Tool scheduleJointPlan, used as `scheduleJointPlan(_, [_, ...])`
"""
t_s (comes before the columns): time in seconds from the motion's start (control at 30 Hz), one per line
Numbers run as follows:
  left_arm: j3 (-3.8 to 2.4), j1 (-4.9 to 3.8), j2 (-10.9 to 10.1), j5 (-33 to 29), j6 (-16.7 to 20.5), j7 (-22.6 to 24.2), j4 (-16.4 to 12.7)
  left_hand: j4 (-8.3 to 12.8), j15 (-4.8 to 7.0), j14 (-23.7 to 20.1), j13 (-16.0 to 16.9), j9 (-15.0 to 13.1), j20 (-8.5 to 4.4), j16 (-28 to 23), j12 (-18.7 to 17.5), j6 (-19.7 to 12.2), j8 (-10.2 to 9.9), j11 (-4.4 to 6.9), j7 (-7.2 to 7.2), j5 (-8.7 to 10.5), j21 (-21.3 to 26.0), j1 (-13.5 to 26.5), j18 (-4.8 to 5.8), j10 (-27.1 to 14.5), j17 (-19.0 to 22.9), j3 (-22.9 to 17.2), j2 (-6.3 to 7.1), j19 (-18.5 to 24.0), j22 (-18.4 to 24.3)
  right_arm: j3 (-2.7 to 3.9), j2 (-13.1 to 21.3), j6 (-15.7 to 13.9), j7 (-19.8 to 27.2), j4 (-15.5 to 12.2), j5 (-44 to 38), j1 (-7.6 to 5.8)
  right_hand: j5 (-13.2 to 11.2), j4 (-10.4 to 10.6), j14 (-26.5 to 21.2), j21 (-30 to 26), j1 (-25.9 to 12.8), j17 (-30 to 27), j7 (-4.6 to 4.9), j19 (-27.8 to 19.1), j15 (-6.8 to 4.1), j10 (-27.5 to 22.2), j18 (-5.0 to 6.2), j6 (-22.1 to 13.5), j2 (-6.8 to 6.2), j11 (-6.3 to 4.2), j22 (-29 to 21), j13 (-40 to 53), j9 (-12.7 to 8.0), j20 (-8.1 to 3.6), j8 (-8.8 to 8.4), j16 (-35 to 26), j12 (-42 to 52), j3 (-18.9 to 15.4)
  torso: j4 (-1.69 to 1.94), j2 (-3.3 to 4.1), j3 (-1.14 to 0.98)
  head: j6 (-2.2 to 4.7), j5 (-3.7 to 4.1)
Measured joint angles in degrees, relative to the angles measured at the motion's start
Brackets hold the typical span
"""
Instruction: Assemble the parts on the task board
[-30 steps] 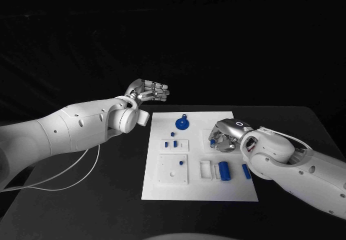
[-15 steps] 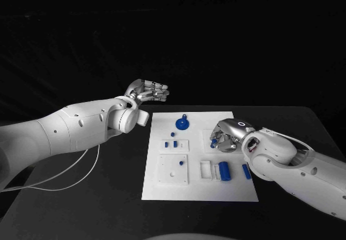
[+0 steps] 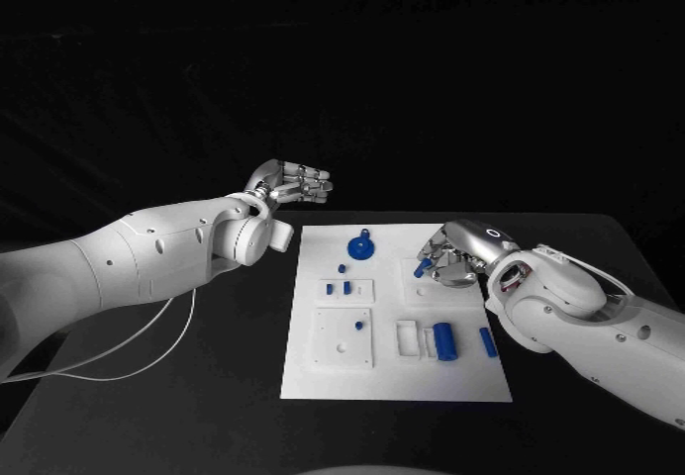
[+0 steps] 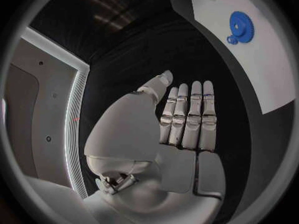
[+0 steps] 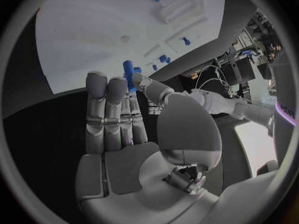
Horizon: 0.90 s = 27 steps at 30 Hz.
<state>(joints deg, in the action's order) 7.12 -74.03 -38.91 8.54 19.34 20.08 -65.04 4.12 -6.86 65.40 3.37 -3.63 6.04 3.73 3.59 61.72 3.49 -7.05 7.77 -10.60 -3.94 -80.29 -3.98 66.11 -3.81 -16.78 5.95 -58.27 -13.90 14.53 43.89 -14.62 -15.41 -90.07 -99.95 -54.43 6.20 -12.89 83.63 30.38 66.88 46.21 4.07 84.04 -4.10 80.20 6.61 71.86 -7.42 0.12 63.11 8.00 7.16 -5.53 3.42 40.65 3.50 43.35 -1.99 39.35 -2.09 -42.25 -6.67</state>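
The white task board lies mid-table. On it are a blue gear, small blue pegs in a white block, a blue cylinder and a flat blue piece. My right hand hovers over the board's far right part and pinches a short blue peg between thumb and fingers; the right wrist view shows that peg at the fingertips above the board. My left hand hangs beyond the board's far left corner, fingers straight and holding nothing; the gear lies off to its side.
The black table surrounds the board. A white cable loops under my left arm. White socket blocks stand on the near half of the board, one beside the blue cylinder.
My right hand has risen from the board's right side and moved a little farther away, carrying the blue peg with it. The left hand has stayed put.
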Motion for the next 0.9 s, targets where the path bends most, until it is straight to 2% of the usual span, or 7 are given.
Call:
scheduleJointPlan(0.2, [0.00,0.20,-0.29,-0.10,-0.03,0.02,0.07,0.00,0.00,0.00,0.00,0.00,-0.02,0.00,0.00,0.00,0.00,0.00,0.00,0.00,0.00,0.00,0.00,0.00,0.00,0.00,0.00,-0.02,0.01,0.51,0.94,-0.94,0.48,-2.50,1.27,0.00,-0.27,0.09,0.01,0.00,0.02,-0.01,-0.01,0.00,0.00,0.17,-0.01,0.00,-0.01,0.17,0.08,0.12,0.02,0.00,-0.10,-0.07,0.00,0.08,0.02,0.00,0.00,0.25,-0.10])
scheduleJointPlan(0.4, [0.00,0.42,-0.32,-0.21,-0.06,0.04,0.17,0.00,0.00,0.00,0.00,0.00,-0.21,0.00,0.00,0.00,0.00,0.00,0.00,0.00,0.00,0.00,0.00,0.00,0.00,0.00,0.00,-0.21,0.18,0.43,0.45,-1.01,1.06,-4.98,2.19,-0.02,-0.44,0.09,0.01,0.01,0.26,0.06,-0.10,0.01,0.00,0.17,-0.05,-0.09,0.20,0.17,0.08,0.14,0.02,0.00,0.07,-0.07,-0.01,0.08,0.00,-0.04,0.00,0.41,-0.50])
scheduleJointPlan(0.63, [0.00,0.85,0.04,-0.36,-0.12,0.06,0.29,0.00,0.00,0.00,0.00,0.00,-0.21,0.00,0.00,0.00,0.00,0.00,0.00,0.00,0.00,0.00,0.00,0.00,0.00,0.00,0.00,-0.21,0.18,-1.94,-1.88,-0.74,1.83,-6.95,1.90,-0.02,-0.49,0.10,0.01,0.01,0.48,0.05,0.00,0.01,0.01,0.17,-0.14,0.03,0.40,0.18,0.08,0.14,0.02,0.01,0.07,-0.07,-0.02,0.08,0.01,-0.13,0.04,0.25,-1.47])
scheduleJointPlan(0.7, [0.00,0.91,0.21,-0.39,-0.15,0.06,0.40,0.00,0.00,0.00,0.00,0.00,-0.21,0.00,0.00,0.00,0.00,0.00,0.00,0.00,0.00,0.00,0.00,0.00,0.00,0.00,0.00,-0.21,0.18,-3.02,-2.76,-0.64,2.07,-7.23,1.48,-0.02,-0.49,0.10,0.01,0.01,0.48,0.05,0.00,0.01,0.01,0.16,-0.18,0.03,0.40,0.18,0.08,0.14,0.02,0.01,0.07,-0.07,-0.02,0.08,0.03,-0.12,0.03,0.14,-1.90])
scheduleJointPlan(0.9, [0.00,1.01,0.54,-0.48,-0.21,0.06,0.49,0.00,0.00,0.00,0.00,0.00,-0.21,0.00,0.00,0.00,0.00,0.00,0.00,0.00,0.00,0.20,0.00,0.00,0.00,0.00,-0.20,-0.21,0.40,-5.49,-4.86,-0.18,2.77,-7.82,0.02,0.02,-0.36,0.10,0.01,0.01,0.49,0.05,0.00,0.01,0.01,0.16,-0.46,0.04,0.40,0.18,0.13,0.14,0.02,0.01,0.04,-0.10,-0.02,0.07,0.13,-0.08,0.07,-0.41,-3.01])
